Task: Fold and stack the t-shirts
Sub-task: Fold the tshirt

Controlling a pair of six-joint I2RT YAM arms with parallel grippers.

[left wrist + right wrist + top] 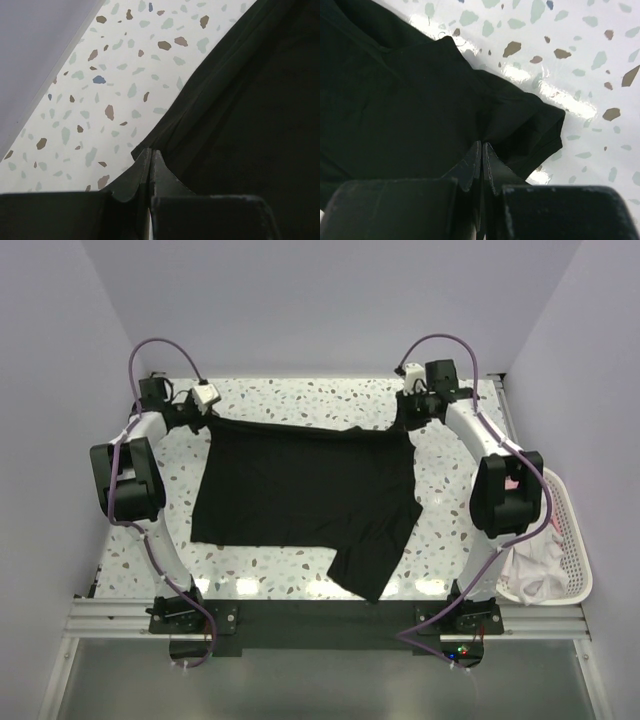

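Observation:
A black t-shirt (pixel 300 490) lies spread across the speckled table (pixel 330 395), with one sleeve trailing toward the near edge. My left gripper (pixel 212 418) is at its far left corner. In the left wrist view its jaws (pixel 151 152) are pressed together on the hem of the black t-shirt (pixel 240 100). My right gripper (pixel 405 425) is at the far right corner. In the right wrist view the black t-shirt (pixel 400 100) bunches into folds where this gripper (pixel 482 145) is shut on it.
A white slatted basket (pixel 572 530) hangs off the table's right side behind the right arm, holding crumpled white and pink t-shirts (pixel 530 570). Pale walls close in the table at the back and on both sides.

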